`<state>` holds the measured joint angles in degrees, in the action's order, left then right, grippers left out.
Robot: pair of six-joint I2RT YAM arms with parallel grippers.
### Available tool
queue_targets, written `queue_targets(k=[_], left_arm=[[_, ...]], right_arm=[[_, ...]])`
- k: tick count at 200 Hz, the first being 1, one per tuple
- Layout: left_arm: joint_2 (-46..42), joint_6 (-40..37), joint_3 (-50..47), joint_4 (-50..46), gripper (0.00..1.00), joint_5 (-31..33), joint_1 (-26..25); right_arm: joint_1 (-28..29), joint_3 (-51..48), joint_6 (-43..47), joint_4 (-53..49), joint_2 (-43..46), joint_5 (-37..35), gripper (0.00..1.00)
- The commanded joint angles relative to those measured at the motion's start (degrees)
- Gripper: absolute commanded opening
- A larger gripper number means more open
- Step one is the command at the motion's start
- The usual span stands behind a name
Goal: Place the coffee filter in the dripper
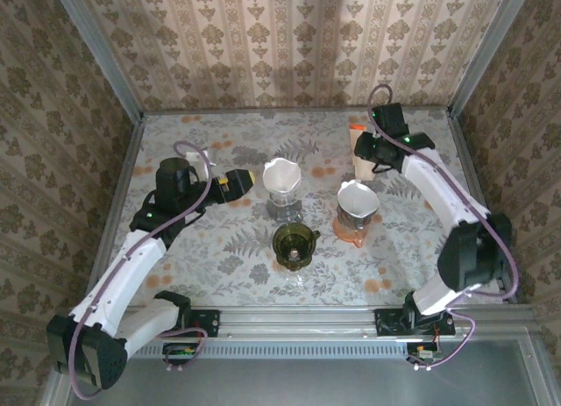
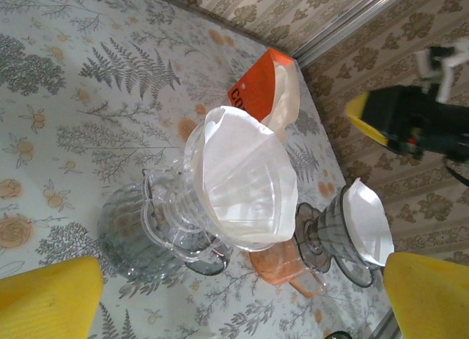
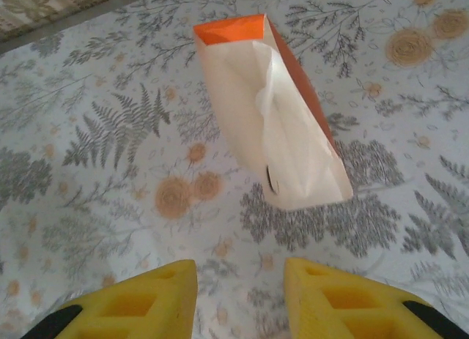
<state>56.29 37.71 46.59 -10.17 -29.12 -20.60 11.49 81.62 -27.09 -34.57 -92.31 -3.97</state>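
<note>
An orange pack of white coffee filters (image 3: 271, 127) stands on the table, its open end facing my right gripper (image 3: 240, 284). That gripper hovers just short of the pack, open, with nothing between its yellow fingers (image 3: 139, 299). In the top view the pack (image 1: 357, 160) is at the back right under the right gripper (image 1: 366, 150). A clear dripper (image 2: 183, 207) on a glass server holds a white filter (image 2: 245, 174). My left gripper (image 2: 242, 288) faces it, wide open and empty. A grey dripper (image 1: 357, 204) on an orange cup also holds a filter. A dark green dripper (image 1: 294, 242) stands bare.
The three drippers cluster mid-table, with the green one nearest the arms. The orange cup (image 2: 282, 269) sits under the grey dripper (image 2: 330, 240). Patterned walls and metal posts close in the table at the back and sides. Bare floral tabletop (image 1: 219, 266) lies at the front left.
</note>
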Motion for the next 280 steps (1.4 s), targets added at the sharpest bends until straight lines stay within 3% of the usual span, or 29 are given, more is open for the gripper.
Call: queue_targets(k=[1,25,69,237,280], left_arm=[[1.5,-0.4,-1.4,4.9,0.94,-4.8,1.5],[3.0,-0.5,-1.5,5.3,0.89,-5.8,2.8],[6.1,1.3,-2.4,7.7,0.9,-9.4,5.6],[7.8,2.5,-3.9,10.3,0.84,-11.8,8.3],[7.9,2.9,-4.0,10.4,0.84,-11.8,8.3]], right_arm=[[-0.6,5.7,2.1,-1.6,-5.3,0.8,0.38],[-1.1,9.7,1.9,-2.2,-10.3,-1.3,0.4],[-1.6,16.1,2.0,-4.7,-17.7,-2.2,0.42],[-1.5,18.2,-1.6,-4.5,-25.1,-8.6,0.4],[-1.5,19.5,-1.6,-4.5,-26.8,-8.5,0.28]])
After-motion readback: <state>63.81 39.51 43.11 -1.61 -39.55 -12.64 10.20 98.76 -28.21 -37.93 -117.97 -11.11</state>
